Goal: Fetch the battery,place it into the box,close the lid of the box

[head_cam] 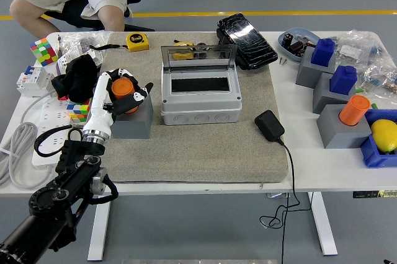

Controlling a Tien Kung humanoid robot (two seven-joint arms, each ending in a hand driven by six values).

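An orange cylindrical battery (123,89) stands upright in a grey holder block (133,121) on the left of the grey mat. My left hand (127,87) reaches in from the lower left, its white and black fingers (121,72) curled around the battery from behind and its thumb on the right side. Just right of the block sits the grey box (200,101), with its clear lid (198,56) standing open at the back and a dark slot inside. No right arm shows in this view.
A black adapter (269,125) with its cable lies right of the box. Grey blocks with blue and orange (354,110) cylinders stand at the right beside a lemon (384,135). A black cloth (79,78), a cube (44,50) and a tape measure (138,41) lie far left. A person sits beyond the table.
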